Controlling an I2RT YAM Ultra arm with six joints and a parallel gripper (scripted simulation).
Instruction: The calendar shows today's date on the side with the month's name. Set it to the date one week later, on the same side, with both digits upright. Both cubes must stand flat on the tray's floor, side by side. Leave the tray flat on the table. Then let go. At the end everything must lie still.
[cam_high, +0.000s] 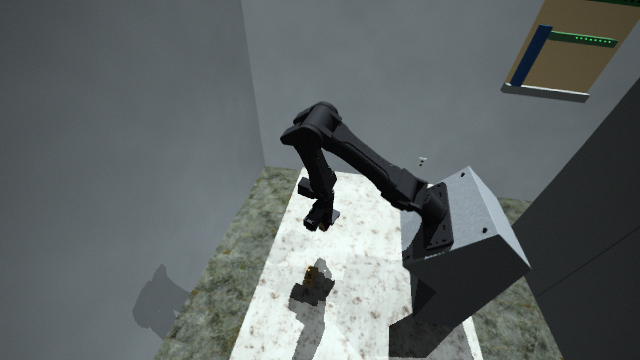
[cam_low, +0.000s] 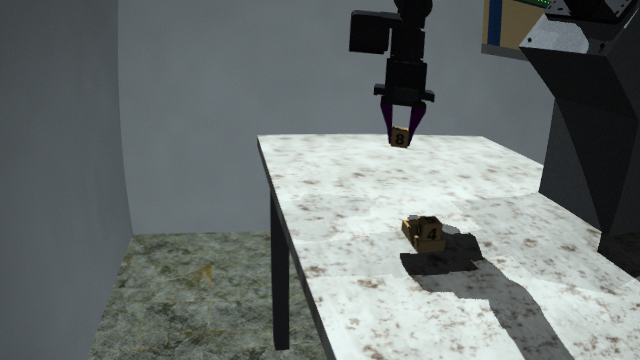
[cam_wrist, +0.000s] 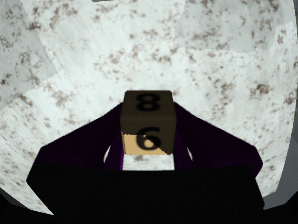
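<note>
My gripper (cam_low: 400, 142) (cam_wrist: 148, 109) is shut on a wooden cube (cam_low: 400, 136) (cam_wrist: 148, 122), held high above the table, behind the tray in the exterior view. That cube shows an 8 towards the exterior view. In the wrist view it shows an 8 on one face and a 6 or 9 on the face nearer the palm; its other faces are hidden. The small wooden tray (cam_low: 431, 246) stands on the table. Another cube (cam_low: 430, 229) sits at its right end, showing a 4 towards the exterior view. The tray's left part has no cube.
The speckled white table (cam_high: 370, 300) (cam_low: 360, 310) carries the tray, with the arm's shadow over and beside it. The arm's grey pedestal (cam_high: 465, 280) stands at the table's right side. A board (cam_high: 570, 65) hangs on the wall. The table's left edge drops to the floor.
</note>
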